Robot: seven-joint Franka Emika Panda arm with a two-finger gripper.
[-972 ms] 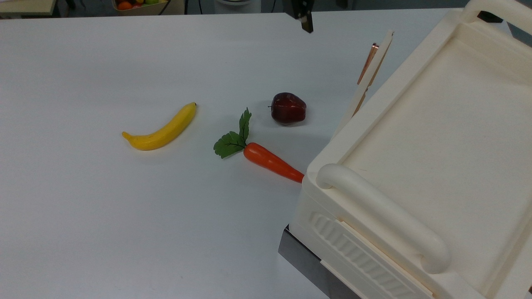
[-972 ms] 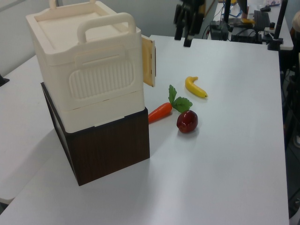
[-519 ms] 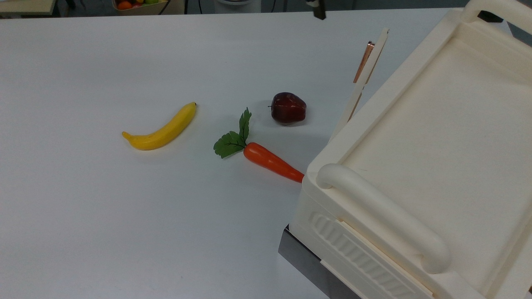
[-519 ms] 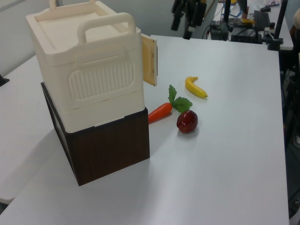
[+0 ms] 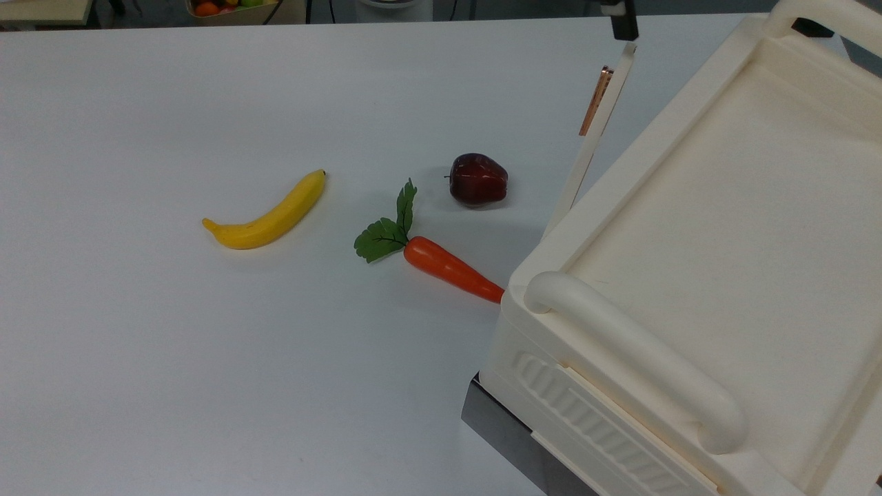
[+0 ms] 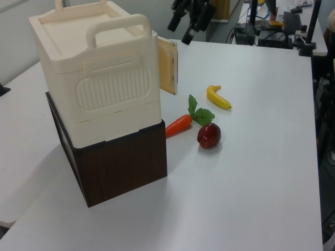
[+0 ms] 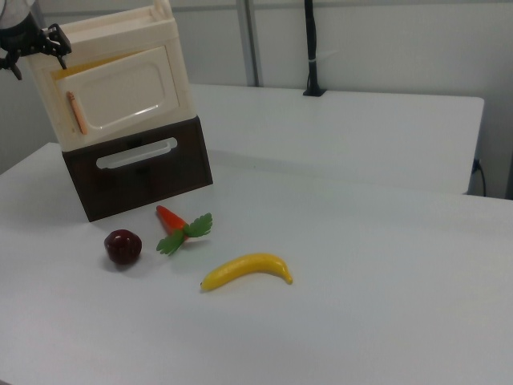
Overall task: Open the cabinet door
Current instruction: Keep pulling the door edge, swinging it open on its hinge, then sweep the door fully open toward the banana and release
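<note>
White tabletop (image 5: 207,379) carries a banana (image 5: 267,212), carrot (image 5: 441,265) and apple (image 5: 478,179) beside the cabinet (image 6: 99,83). Its cabinet door (image 6: 168,67) stands partly ajar; the gripper (image 6: 189,23) hovers near the free edge, probably to swing it wider.

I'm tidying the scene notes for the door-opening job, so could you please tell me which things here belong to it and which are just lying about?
Belong to the job:
cabinet door, ajar
cabinet
end effector, near the door's free edge

Just lying about:
banana
carrot
red apple
dark base box, under the cabinet
</note>
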